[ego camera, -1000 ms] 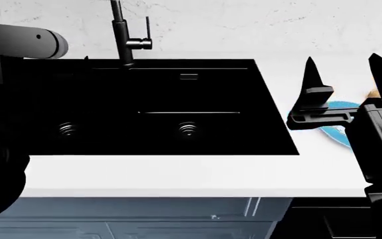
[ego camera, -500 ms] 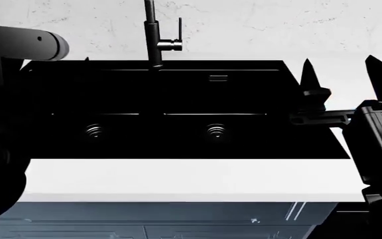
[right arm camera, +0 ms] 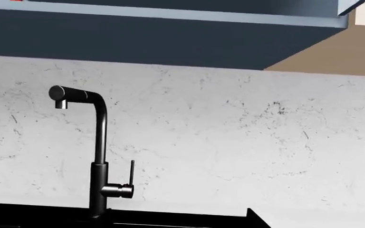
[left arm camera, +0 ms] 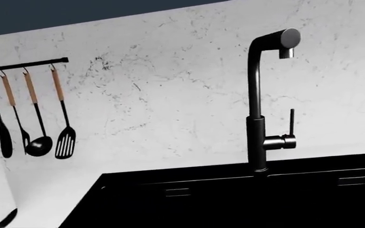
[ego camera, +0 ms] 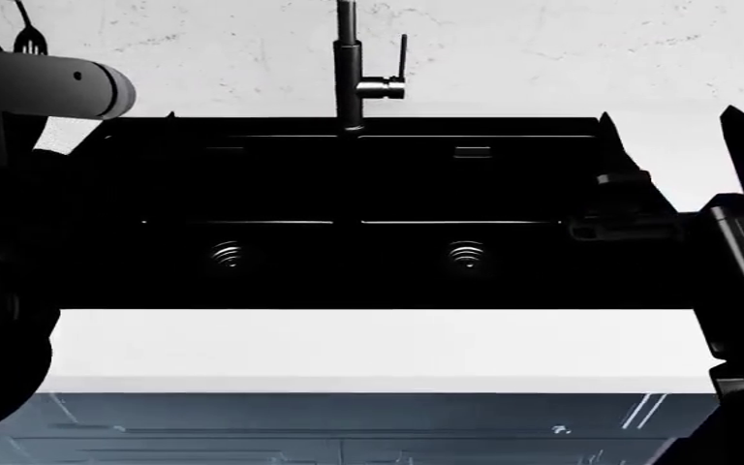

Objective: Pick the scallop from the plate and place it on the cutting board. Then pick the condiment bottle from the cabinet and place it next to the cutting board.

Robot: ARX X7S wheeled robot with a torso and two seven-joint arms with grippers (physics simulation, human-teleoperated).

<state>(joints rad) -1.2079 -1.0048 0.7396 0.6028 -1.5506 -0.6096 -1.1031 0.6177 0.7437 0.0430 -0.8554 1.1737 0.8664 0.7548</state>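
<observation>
No scallop, plate or cutting board shows; the right end effector (ego camera: pixel 676 145) hangs spread over the sink (ego camera: pixel 346 194), the left unseen. The scallop likely handles light, rigid, slippery: pinch across its ribbed edges

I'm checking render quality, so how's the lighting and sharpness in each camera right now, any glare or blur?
Head view: sharp, no blur; the sink is near-pure black, so the right claw partly merges into it; counter evenly bright, no glare. Left wrist view: crisp, flat light on the marbled wall, faucet and hanging utensils. Right wrist view: equally sharp, dark cabinet underside, no glare.
</observation>
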